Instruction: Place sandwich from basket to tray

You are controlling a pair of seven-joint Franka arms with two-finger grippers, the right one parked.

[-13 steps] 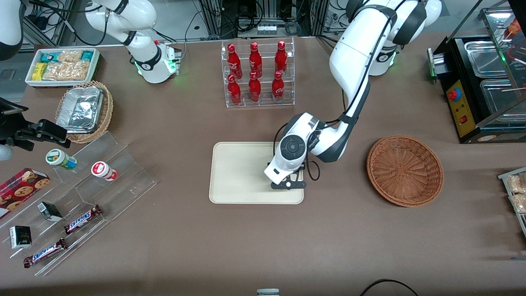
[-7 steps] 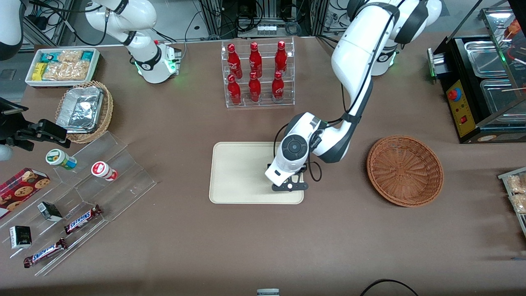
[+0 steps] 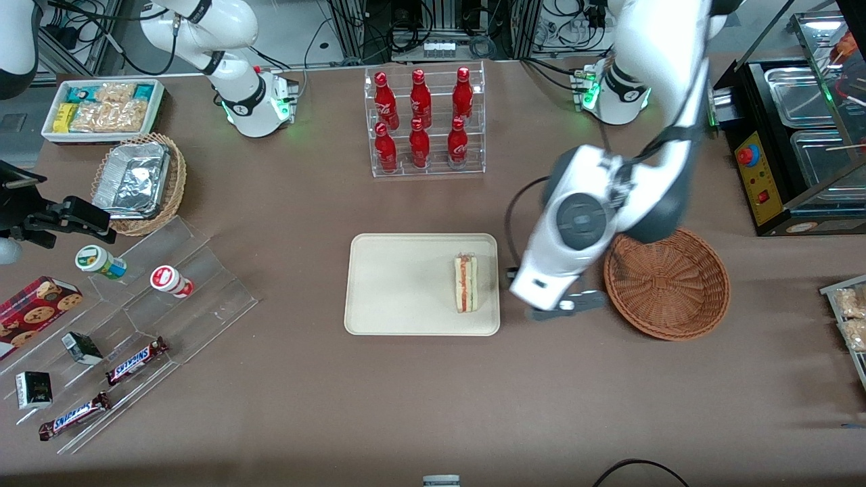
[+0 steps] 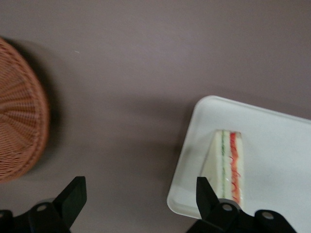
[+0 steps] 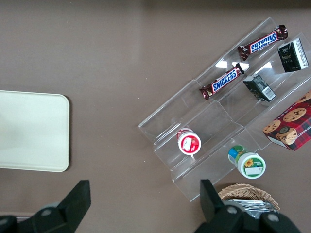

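Matte brown table (image 3: pixel 419 392), lab clutter and cables along the upper edge of the front view. Tray (image 3: pixel 399 284) sits centre frame: flat cream rectangle, rounded corners, low rim, smooth surface. Sandwich (image 3: pixel 465 283) lies on the tray near its edge toward the basket, a pale white-bread wedge with red and green filling stripes showing along its cut face. In the wrist view the sandwich (image 4: pixel 227 167) rests inside the tray (image 4: pixel 277 145) close to its rounded corner. Basket (image 3: pixel 667 281) is right of centre in the front view, round, shallow, reddish-brown woven wicker, nothing in it; its weave also shows in the wrist view (image 4: pixel 19 131). Gripper (image 3: pixel 565 306) hangs over bare table between tray and basket, touching neither, fingers (image 4: pixel 73 196) spread wide with nothing between them. Working arm reaches down from the upper right, elbow bent, white wrist housing tilted over the bare table left of the basket.
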